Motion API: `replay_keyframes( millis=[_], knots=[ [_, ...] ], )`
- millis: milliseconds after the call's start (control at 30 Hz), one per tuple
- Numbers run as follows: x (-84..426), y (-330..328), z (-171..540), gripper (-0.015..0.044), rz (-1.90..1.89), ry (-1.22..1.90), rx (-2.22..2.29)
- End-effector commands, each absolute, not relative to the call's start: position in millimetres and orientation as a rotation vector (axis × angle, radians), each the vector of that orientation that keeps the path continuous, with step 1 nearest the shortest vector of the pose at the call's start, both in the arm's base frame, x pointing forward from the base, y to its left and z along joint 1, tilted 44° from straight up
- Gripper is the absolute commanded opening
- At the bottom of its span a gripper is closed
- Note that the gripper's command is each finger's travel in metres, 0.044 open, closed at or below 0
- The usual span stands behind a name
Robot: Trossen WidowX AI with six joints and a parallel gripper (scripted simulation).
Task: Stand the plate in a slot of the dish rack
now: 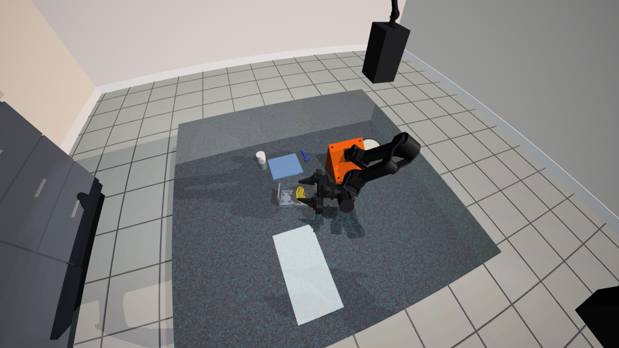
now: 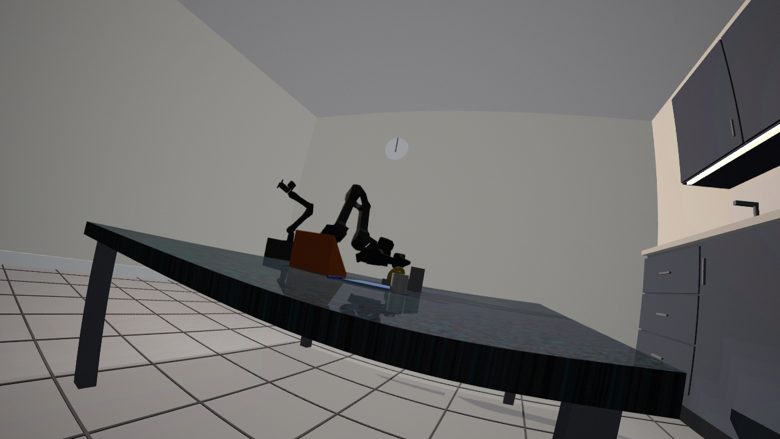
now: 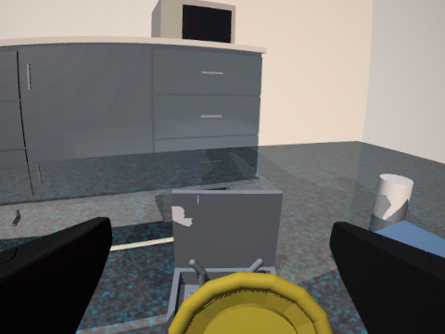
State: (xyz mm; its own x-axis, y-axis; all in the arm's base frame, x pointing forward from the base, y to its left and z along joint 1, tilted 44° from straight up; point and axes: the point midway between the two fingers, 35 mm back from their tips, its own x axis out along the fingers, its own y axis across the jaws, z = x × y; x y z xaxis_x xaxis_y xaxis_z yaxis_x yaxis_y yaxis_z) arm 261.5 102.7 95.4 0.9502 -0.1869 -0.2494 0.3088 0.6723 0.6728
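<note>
The yellow plate [image 1: 301,194] [image 2: 393,272] [image 3: 250,281] stands on edge, leaning, at the arm-side end of the grey dish rack [image 1: 286,204] [image 2: 416,279] [image 3: 227,232]. Only its upper part shows in the wrist view, with two rack pegs beyond it. Its lower edge is hidden, so I cannot tell whether it sits between the rails. My gripper [image 1: 298,190] [image 2: 406,263] [image 3: 223,234] is open and empty. Its fingers are spread wide to either side, just above the plate's top rim, and appear clear of it.
A white cylinder [image 1: 260,156] [image 2: 399,283] [image 3: 394,195] and a blue board [image 1: 284,166] [image 3: 417,237] are beside the rack. A blue utensil [image 1: 304,155] lies by the board. The orange block [image 1: 335,166] [image 2: 313,253] is near the arm. A white sheet [image 1: 307,277] lies on the rack's other side.
</note>
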Motion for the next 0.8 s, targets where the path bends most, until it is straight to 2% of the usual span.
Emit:
replay_keyframes(
  millis=[0, 267, 767],
  knots=[
    [265, 85, 114, 0.0400, -0.279, 0.168, 0.780],
    [265, 50, 150, 0.0400, -0.269, 0.147, 0.768],
    [287, 29, 127, 0.0400, -0.343, 0.406, 0.430]
  ],
)
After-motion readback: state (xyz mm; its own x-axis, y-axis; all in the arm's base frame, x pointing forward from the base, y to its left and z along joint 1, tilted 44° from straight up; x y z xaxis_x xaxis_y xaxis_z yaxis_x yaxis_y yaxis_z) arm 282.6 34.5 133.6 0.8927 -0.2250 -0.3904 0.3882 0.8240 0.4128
